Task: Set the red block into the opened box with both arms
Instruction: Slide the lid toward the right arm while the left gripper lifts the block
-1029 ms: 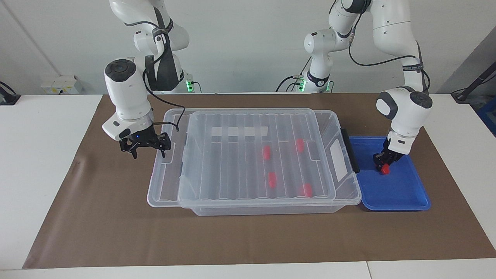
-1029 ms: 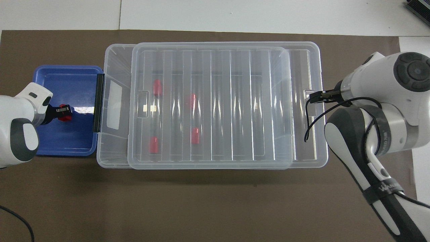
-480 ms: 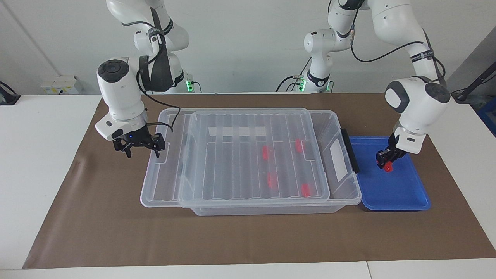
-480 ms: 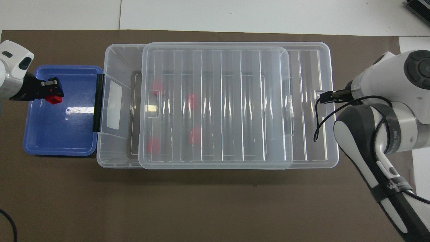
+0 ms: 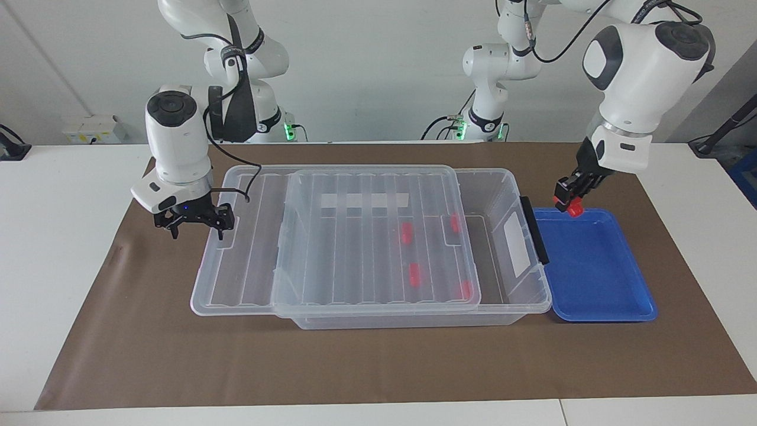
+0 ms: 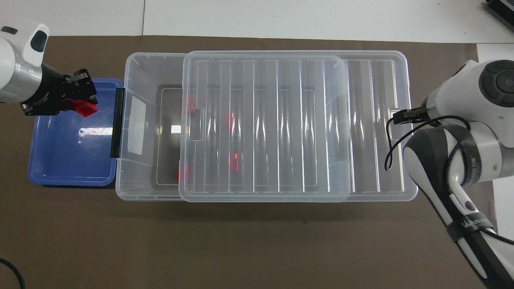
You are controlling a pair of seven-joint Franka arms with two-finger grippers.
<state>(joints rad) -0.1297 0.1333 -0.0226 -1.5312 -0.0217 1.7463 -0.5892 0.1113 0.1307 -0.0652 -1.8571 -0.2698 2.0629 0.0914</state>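
Observation:
My left gripper [image 5: 569, 198] [image 6: 82, 100] is shut on a small red block [image 5: 572, 207] [image 6: 85, 109] and holds it in the air over the blue tray. The clear box [image 5: 502, 173] [image 6: 146, 58] stands mid-table. Its ribbed lid [image 5: 366, 248] [image 6: 265, 80] sits shifted toward the right arm's end, leaving the box open at the left arm's end. My right gripper [image 5: 198, 228] [image 6: 401, 117] is open, with one finger hooked at the lid's end handle. Several red blocks [image 5: 415, 275] [image 6: 233, 161] lie inside the box.
The blue tray [image 5: 591, 284] [image 6: 68, 160] lies against the box at the left arm's end, beside the black latch bar [image 5: 534, 231] [image 6: 116, 122]. A brown mat [image 5: 378, 367] covers the table under everything.
My left gripper has lifted the red block up off the blue tray. My right gripper has moved toward the right arm's end, and the lid has slid with it, widening the opening.

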